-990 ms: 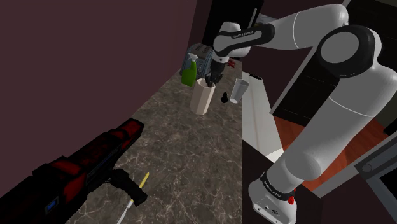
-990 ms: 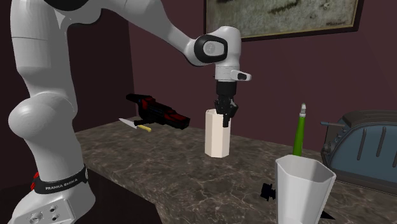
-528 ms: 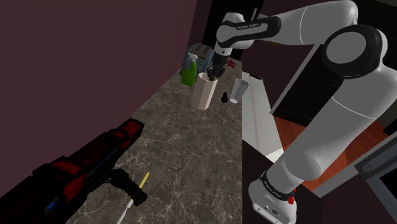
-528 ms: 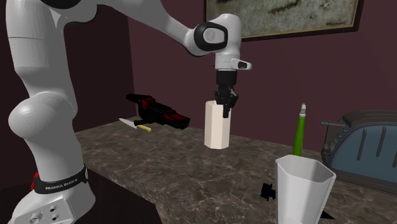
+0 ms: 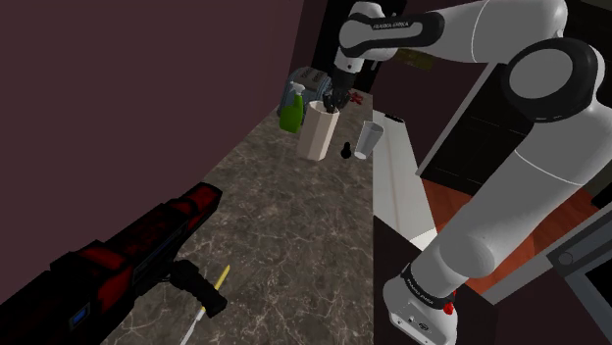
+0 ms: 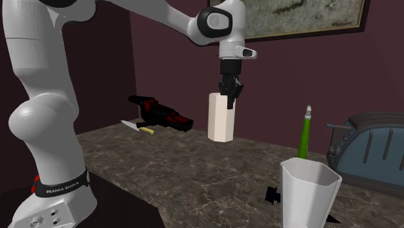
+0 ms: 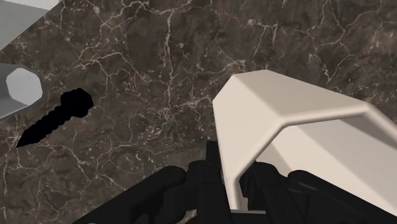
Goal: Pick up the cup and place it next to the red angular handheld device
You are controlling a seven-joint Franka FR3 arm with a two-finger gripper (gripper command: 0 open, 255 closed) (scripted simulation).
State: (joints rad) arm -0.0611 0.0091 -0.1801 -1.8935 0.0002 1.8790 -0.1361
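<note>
— Wrist view: how does the cup (image 7: 299, 127) look?
— Cream, tall and handleless, with flat angled sides and a thick rim.
— And the gripper (image 7: 230, 183)?
— Its 2 fingers pinch 1 wall of the cup at the rim, 1 finger inside and 1 outside.
— Where is the cup?
— In the second exterior view the cup (image 6: 221, 116) hangs upright under the gripper (image 6: 229, 91), its base clear of the counter (image 6: 162, 165), near the back wall. The device (image 6: 160, 111) lies on the counter well apart from it, toward that view's left.
— What is hidden or cut off?
— The wrist view's edge cuts off part of the cup's rim and mouth. In the second exterior view the cup's wall hides the inner finger. In the shoulder view the device (image 5: 127, 260), black with red patches, runs off the lower left edge. A grey cup (image 6: 309, 191) is cut by the second exterior view's bottom edge, and just beside it lies a black thing (image 6: 274, 193) shaped like a screw, too small to name surely.
</note>
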